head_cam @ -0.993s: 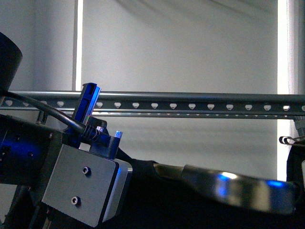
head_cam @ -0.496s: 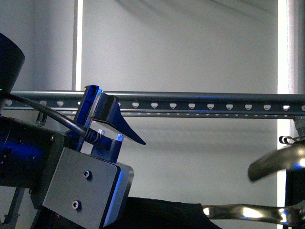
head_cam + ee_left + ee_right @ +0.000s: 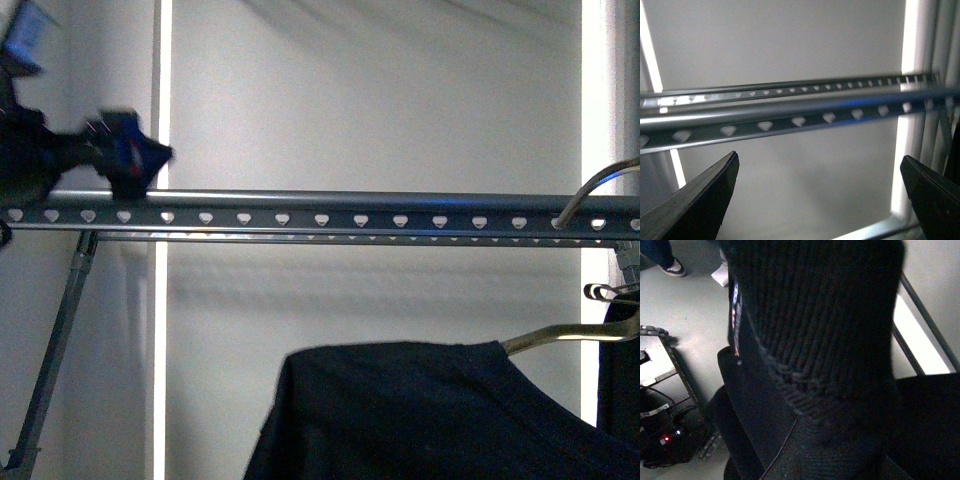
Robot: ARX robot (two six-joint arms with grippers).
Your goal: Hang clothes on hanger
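The clothes, a black T-shirt (image 3: 420,410), hang low in the middle of the front view on a gold metal coat hanger (image 3: 555,336). The coat hanger's hook (image 3: 585,190) reaches up over the hanger, a long grey rail with heart-shaped holes (image 3: 330,210), near its right end. My left gripper (image 3: 125,150) is blurred at the upper left, just above the rail. In the left wrist view the rail (image 3: 790,107) runs across, and my left gripper (image 3: 820,200) is open and empty below it. Black fabric (image 3: 820,340) fills the right wrist view and hides the right jaws, which are shut on it.
A plain dark garment (image 3: 620,390) with a silver wire clip (image 3: 600,293) hangs at the far right. A slanted grey leg (image 3: 55,340) stands at the left. The right wrist view shows grey floor, a person's shoe (image 3: 671,267) and equipment with a red light (image 3: 665,439).
My left arm has left the near lower left and swung up to the far left above the rail. The T-shirt on its metal hanger has risen, and the hook now reaches the rail.
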